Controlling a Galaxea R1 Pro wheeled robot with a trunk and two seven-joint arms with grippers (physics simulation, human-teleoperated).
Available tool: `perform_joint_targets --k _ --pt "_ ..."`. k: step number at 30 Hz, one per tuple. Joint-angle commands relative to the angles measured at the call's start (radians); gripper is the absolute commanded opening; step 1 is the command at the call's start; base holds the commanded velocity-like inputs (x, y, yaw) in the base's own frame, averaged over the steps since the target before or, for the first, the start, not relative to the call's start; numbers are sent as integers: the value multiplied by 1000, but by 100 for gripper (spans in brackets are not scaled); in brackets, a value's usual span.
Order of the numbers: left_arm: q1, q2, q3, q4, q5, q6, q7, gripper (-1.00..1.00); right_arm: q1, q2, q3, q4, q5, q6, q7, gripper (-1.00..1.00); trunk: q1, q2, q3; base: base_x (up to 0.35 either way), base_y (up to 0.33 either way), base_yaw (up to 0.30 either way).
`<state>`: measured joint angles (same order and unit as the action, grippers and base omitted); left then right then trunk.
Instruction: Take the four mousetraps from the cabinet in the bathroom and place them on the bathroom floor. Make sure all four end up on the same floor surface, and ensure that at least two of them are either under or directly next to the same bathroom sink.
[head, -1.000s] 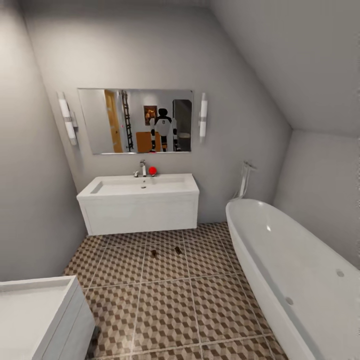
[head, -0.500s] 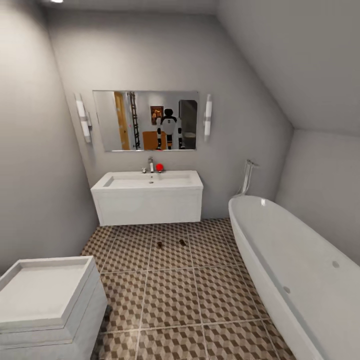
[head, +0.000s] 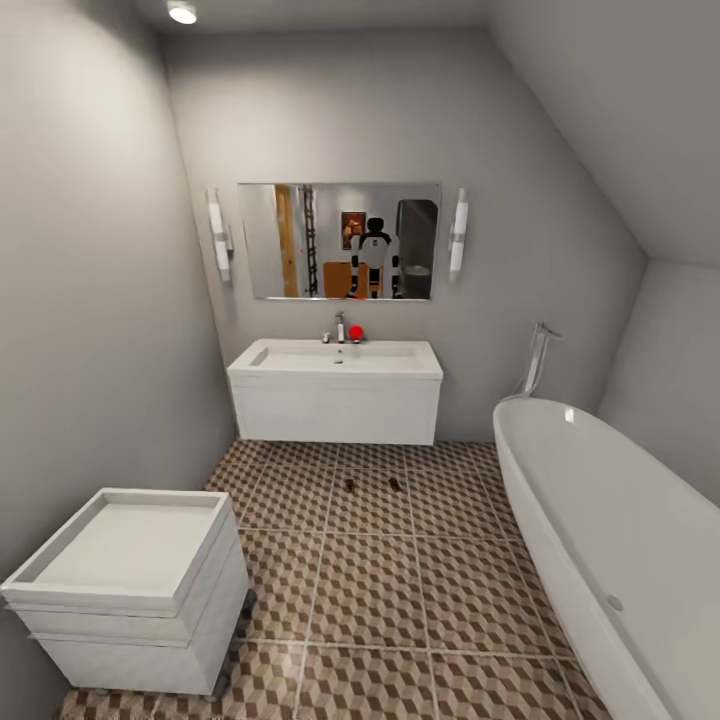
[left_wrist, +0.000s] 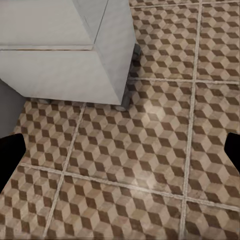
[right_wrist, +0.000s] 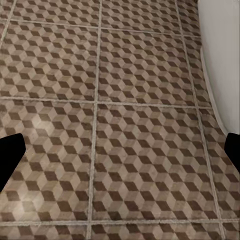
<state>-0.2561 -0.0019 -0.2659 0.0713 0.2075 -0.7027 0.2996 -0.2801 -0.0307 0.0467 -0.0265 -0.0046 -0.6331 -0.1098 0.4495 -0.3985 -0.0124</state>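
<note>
Two small mousetraps (head: 350, 485) (head: 395, 485) lie side by side on the cube-patterned bathroom floor (head: 370, 580), just in front of the white wall-hung sink (head: 337, 375). The cabinet is out of view, apart from an orange-brown shape reflected in the mirror (head: 338, 240). In the left wrist view my left gripper (left_wrist: 120, 152) hangs open over bare tiles beside the white cube unit (left_wrist: 60, 60). My right gripper (right_wrist: 120, 155) is also open over bare tiles, with the bathtub's side (right_wrist: 222, 55) nearby. Nothing sits between the fingers of either one.
A white cube unit with a tray top (head: 130, 580) stands at the near left against the wall. The long white bathtub (head: 610, 540) runs along the right side. A tiled strip lies between them and leads to the sink. A red object (head: 355, 333) sits by the faucet.
The whole head view has shifted: the sink and traps look smaller and farther, and more of the white cube unit shows. The camera has backed away; the traps have not moved.
</note>
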Motion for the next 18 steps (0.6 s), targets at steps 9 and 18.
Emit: perform_joint_targets --k 9,18 --pt "-2 -1 -9 4 6 -4 3 100 -1 0 5 0 0 -2 -5 100 1 -1 -1 -1 0 254" --pt "-2 -1 -9 4 6 -4 3 100 -1 0 5 0 0 -3 -5 100 1 -1 -1 0 0 255"
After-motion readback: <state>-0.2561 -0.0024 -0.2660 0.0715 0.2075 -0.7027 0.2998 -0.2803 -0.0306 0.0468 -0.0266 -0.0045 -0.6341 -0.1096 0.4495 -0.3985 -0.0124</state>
